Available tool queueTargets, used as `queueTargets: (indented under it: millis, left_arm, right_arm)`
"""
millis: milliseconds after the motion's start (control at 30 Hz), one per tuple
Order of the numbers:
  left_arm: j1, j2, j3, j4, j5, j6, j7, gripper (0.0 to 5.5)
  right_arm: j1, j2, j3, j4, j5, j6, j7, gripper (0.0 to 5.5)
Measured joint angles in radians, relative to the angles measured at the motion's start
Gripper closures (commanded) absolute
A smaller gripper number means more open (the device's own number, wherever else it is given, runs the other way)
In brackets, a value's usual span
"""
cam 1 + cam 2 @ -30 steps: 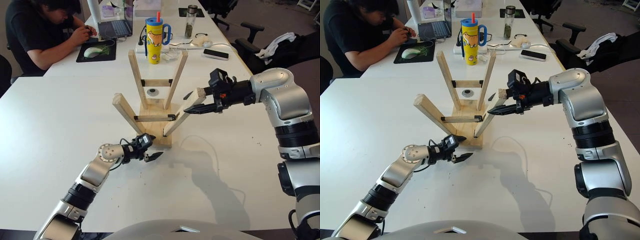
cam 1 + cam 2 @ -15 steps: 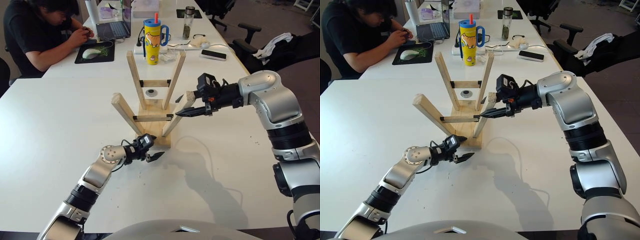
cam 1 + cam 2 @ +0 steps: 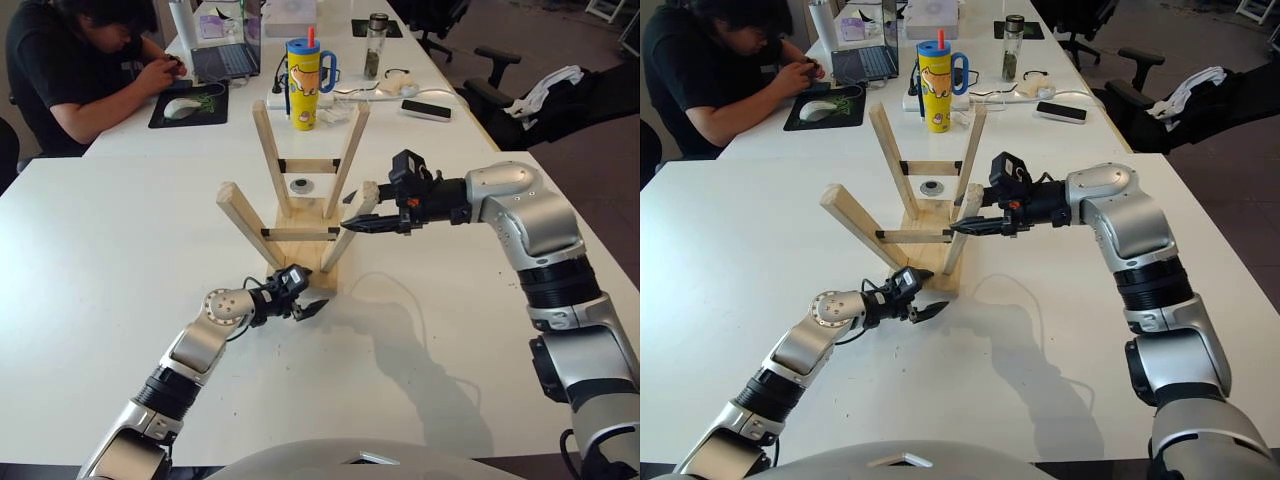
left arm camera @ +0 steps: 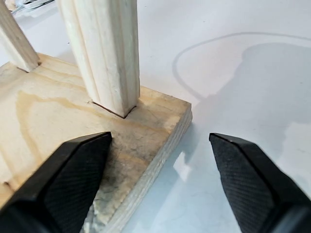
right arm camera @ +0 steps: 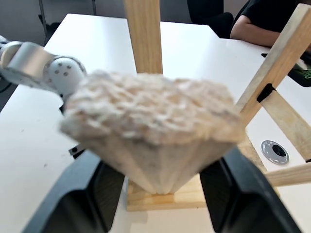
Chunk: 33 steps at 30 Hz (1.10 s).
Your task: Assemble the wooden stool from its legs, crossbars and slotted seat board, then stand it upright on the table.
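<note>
Nearest me, my left jaws are released and straddle the near corner of the seat board [image 4: 146, 121]: one side hangs over the plywood beside a slotted-in leg, the other over the bare worktop [image 3: 120, 260]. Nothing is pinched yet.

The stool [image 3: 300, 215] sits upside down near the middle of the worktop, board flat, four pale legs splaying upward, with crossbars [image 3: 300, 234] joined to them by small dark brackets. It looks almost put together, so I judge the step in hand is pressing the near right leg inward onto its crossbar.

Farther out, my right jaws are clenched on the top end of the near right leg [image 5: 150, 116], its rough end grain facing my wrist.

Next I should close the left jaws on the board edge, then let go of the leg with the right. The joints may be loose, so the push must be slow and even.
</note>
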<state>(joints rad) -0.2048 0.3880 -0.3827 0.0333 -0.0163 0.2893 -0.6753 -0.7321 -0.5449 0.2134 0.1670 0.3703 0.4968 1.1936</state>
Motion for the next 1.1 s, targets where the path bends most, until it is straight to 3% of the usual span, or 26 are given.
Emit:
queueTargets:
  millis: [500,533,700,867,1000,1100]
  left_arm:
    - [-0.035,-0.022,0.009,0.035,-0.004,0.068,-0.001,1.78]
    - [-0.036,-0.024,0.011,0.038,-0.005,0.072,-0.001,1.78]
    - [-0.055,-0.037,0.016,0.053,-0.006,0.077,0.01,1.78]
    - [-0.071,-0.05,0.021,0.077,-0.006,0.077,0.028,1.78]
    - [-0.094,-0.066,0.031,0.114,0.001,0.075,0.068,1.78]
    - [-0.107,-0.065,0.045,0.138,0.009,0.074,0.087,1.78]
  right_arm:
    - [0.054,0.017,0.008,0.0,0.0,-0.089,-0.017,3.45]
    - [0.055,0.019,0.009,0.002,0.0,-0.089,-0.018,3.09]
    - [0.132,0.044,0.025,0.042,-0.006,-0.007,-0.049,2.32]
    - [0.144,0.047,0.022,0.032,-0.015,-0.001,-0.066,2.28]
    - [0.228,-0.04,0.03,-0.002,-0.073,-0.028,-0.051,2.28]
    - [0.327,-0.109,0.003,0.009,-0.09,-0.04,-0.048,2.6]
